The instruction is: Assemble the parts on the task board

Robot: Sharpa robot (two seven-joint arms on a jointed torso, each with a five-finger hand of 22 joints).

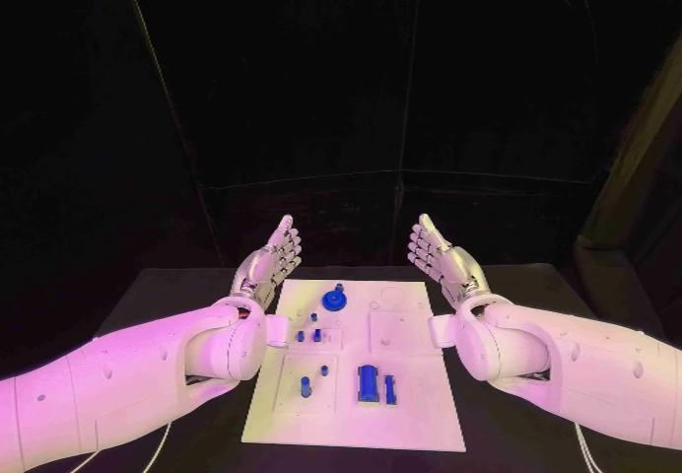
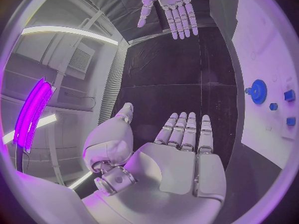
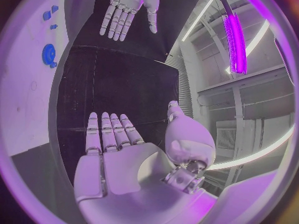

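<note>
Task board point(image 1: 412, 419): one blue gear point(image 1: 334, 298), seven small blue parts. Left hand point(image 1: 270, 258), right hand point(image 1: 443, 258) flat, fingers extended, empty.

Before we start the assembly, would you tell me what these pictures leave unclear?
- Head view: the small blue parts on the task board are too small to tell their shapes.
- Head view: the left arm covers the task board's left edge.
- Left wrist view: the circle's rim cuts off the board past the blue gear.
</note>
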